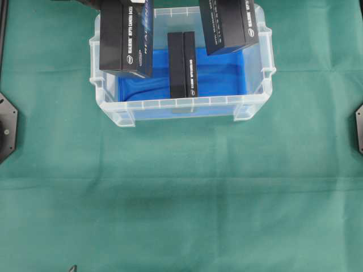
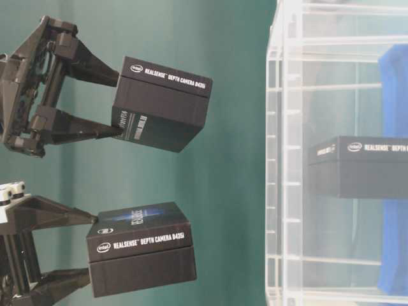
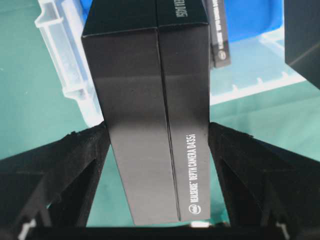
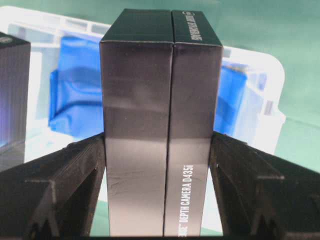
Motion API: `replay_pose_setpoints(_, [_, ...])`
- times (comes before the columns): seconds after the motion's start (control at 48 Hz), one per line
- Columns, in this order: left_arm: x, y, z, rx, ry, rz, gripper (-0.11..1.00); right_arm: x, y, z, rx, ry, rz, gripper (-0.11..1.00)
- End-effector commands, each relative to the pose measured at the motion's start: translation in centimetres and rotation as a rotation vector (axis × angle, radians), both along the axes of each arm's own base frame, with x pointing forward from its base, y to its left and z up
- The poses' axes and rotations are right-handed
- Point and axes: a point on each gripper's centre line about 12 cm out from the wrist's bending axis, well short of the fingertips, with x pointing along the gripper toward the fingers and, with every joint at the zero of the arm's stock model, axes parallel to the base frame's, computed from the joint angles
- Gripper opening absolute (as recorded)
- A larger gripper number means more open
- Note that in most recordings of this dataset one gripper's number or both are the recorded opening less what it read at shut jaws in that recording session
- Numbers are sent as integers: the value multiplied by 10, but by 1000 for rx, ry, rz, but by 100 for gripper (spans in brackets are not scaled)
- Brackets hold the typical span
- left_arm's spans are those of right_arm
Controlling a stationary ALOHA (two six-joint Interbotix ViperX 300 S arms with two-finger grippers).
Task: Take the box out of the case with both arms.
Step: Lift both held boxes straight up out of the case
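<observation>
The clear case with a blue liner stands at the back of the table. One black box stands on edge inside it, also seen through the wall. My left gripper is shut on a second black box, which hangs over the case's left side and shows a blue printed face. My right gripper is shut on a third black box, raised over the case's right back corner. Both grippers are outside the overhead view.
Green cloth covers the table in front of the case. Black arm bases sit at the left edge and right edge. The two lifted boxes hang apart from each other, well above the case rim.
</observation>
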Motion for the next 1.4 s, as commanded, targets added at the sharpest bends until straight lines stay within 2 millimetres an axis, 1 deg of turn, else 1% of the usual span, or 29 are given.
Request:
replay_pose_setpoints(0.0, [-6, -2, 14, 16, -42, -1, 64, -12, 4, 25, -20, -66, 2, 65])
replay_pose_setpoints(1.375, [-7, -2, 12, 20, -33, 3, 64, -11, 7, 22, -14, -48, 5, 65])
